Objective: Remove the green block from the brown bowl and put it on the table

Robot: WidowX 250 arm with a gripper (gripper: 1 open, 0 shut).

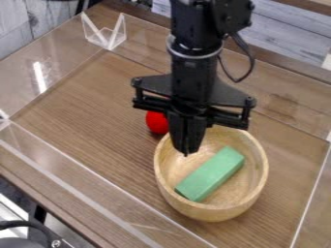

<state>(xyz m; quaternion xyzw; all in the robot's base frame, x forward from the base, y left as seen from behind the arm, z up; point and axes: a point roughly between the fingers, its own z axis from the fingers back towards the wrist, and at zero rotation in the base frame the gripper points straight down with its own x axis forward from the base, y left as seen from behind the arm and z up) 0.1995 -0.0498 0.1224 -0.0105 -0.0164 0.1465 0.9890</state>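
Note:
The green block (212, 175) lies slanted inside the brown bowl (253, 188), which sits on the table (91, 107) at the front right. My gripper (189, 148) points straight down over the bowl's far left rim, its fingers pressed together and shut on nothing. The tips hang just above and to the left of the block, not touching it. Behind the gripper, a round red object shows partly on the table.
Clear acrylic walls (52, 155) line the table's edges, with a clear folded stand (104, 34) at the back left. The black arm (200, 39) rises above the bowl, a cable looping to its right.

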